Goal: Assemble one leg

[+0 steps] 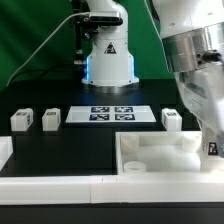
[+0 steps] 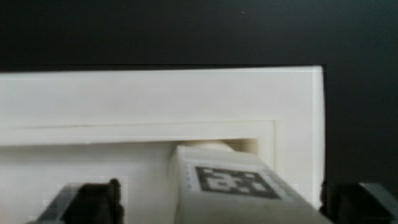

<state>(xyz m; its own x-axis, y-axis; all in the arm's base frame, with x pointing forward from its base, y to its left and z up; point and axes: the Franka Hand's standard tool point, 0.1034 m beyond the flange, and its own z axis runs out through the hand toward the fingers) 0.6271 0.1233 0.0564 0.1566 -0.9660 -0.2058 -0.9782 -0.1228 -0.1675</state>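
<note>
tool (image 1: 212,150) cut off at frame edge

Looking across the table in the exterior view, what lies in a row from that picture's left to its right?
First leg → second leg → marker board → third leg → the gripper, low over the large white tray piece.

A white block-shaped leg (image 2: 228,180) with a black-and-white square marker stands upright in the corner of the tray-like piece (image 2: 160,100).
</note>
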